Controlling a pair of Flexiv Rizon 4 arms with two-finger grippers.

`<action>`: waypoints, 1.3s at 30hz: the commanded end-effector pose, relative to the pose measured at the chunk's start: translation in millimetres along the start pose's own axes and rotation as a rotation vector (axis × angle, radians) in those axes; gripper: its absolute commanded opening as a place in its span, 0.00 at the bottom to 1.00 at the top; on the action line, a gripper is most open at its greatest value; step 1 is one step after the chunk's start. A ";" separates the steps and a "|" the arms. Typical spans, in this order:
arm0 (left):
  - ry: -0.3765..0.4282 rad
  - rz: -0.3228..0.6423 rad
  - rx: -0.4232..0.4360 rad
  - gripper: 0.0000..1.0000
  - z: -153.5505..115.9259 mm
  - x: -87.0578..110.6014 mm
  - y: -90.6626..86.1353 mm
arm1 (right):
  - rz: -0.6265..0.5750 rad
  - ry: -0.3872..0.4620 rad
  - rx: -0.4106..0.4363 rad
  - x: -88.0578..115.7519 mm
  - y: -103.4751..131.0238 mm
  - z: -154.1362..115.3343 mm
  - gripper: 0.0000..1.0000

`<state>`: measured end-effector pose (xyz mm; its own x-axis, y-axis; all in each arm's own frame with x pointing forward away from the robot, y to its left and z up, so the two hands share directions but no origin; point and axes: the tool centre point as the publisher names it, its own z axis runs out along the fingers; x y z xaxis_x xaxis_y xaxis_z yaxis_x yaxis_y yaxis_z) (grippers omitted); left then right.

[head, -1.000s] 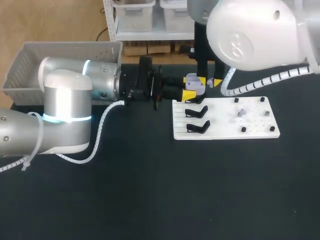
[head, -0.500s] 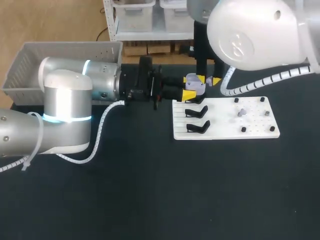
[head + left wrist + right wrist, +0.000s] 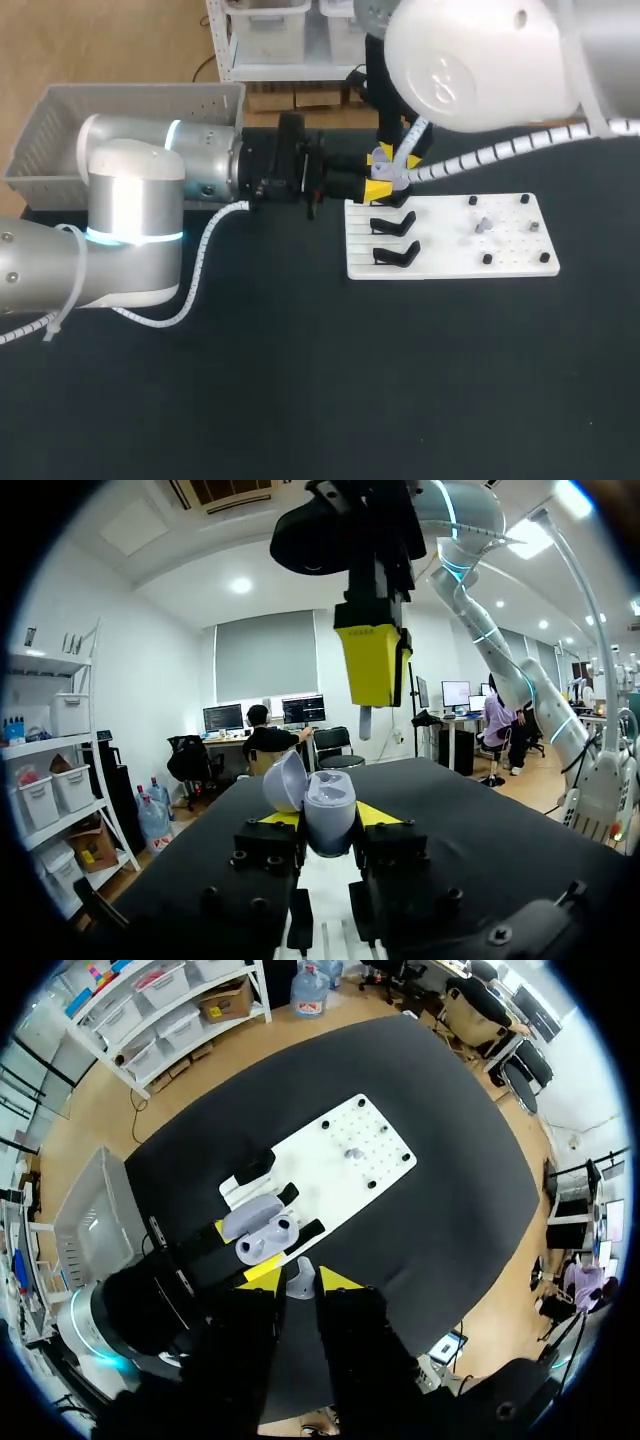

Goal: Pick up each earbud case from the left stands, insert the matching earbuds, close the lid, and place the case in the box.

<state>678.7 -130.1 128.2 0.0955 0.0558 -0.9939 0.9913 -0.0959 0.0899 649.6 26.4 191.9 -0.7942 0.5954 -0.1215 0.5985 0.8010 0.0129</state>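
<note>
Our left end effector (image 3: 320, 820) is clenched on the case (image 3: 320, 802), with one yellow tip on each side. It holds the case just past the far left corner of the white board (image 3: 450, 262). The lid stands open, tipped back to one side. The right wrist view shows the two wells facing up, though we cannot tell whether anything sits in them. Our right end effector (image 3: 298, 1278) hangs directly above the case, apart from it. It is closed on a small pale earbud (image 3: 300, 1284), whose stem pokes out below the yellow tips. In the head view it covers part of the case, and the big white joint of our right arm (image 3: 470, 60) hides the far right of the desk (image 3: 300, 380). Three black stands (image 3: 395, 223) lie on the board's left part, right beside our left fingers. On its right part are black pegs (image 3: 487, 259) and a small pale piece (image 3: 482, 226), too small to make out. The grey box (image 3: 50, 130) sits at the far left of the desk behind our left arm (image 3: 130, 200), well apart from the case.
</note>
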 end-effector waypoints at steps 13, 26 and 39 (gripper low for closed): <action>0.000 0.003 -0.007 0.00 0.2 -0.1 -1.9 | 0.128 0.050 0.082 -7.6 19.9 5.4 0.00; 0.000 0.003 -0.007 0.00 0.2 -0.1 -1.9 | 0.195 0.044 0.106 -11.1 17.8 10.2 0.00; 0.000 0.003 -0.007 0.00 0.2 -0.1 -1.9 | 0.227 0.039 0.114 -11.8 19.3 14.0 0.00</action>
<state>678.7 -130.1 128.1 0.0955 0.0559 -0.9939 0.9913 -0.0958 0.0898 671.4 33.4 180.6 -0.6423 0.7613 -0.0882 0.7664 0.6377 -0.0773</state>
